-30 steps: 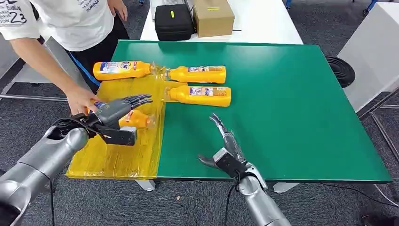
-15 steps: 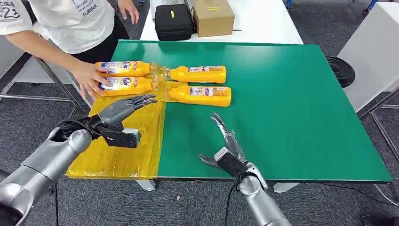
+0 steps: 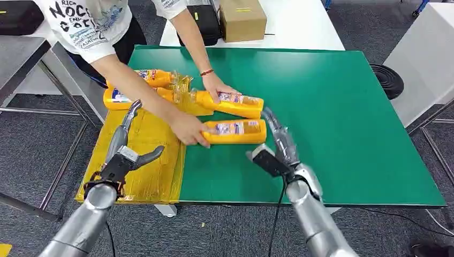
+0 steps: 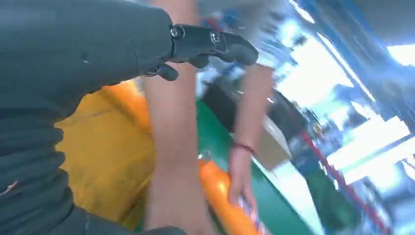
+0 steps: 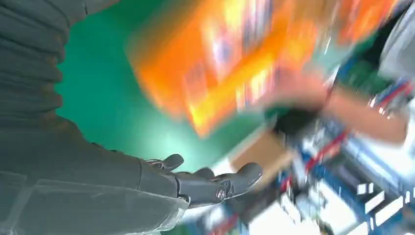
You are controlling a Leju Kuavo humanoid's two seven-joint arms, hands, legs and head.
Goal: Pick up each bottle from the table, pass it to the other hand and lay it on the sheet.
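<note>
Left robot hand: the left robot hand (image 3: 124,147) is seen above the yellow plastic sheet (image 3: 155,176), fingers stretched out and apart, thumb splayed, nothing held.
Sheet: the yellow plastic sheet is spread over the left end of the green desk (image 3: 348,123).
Bottles on sheet: two orange plastic bottles are laid on the far part of the sheet, one (image 3: 152,76) at its far edge, the other (image 3: 120,97) just nearer, both partly covered by a person's arm (image 3: 139,88).
Person: two hands are placed on bottles right of the sheet.
Near bottle: an orange labelled bottle (image 3: 235,131) is lain on the desk just right of the sheet, gripped at its cap end by the person's hand (image 3: 188,128).
Far bottle: another orange bottle (image 3: 235,104) is lain just beyond, touched by the person's other hand (image 3: 217,85).
Right robot hand: the right robot hand (image 3: 281,144) is raised right of the sheet, just beside the near bottle's base, fingers extended, holding nothing.
Box: a brown cardboard box (image 3: 242,19) is set on a white table beyond the desk.
</note>
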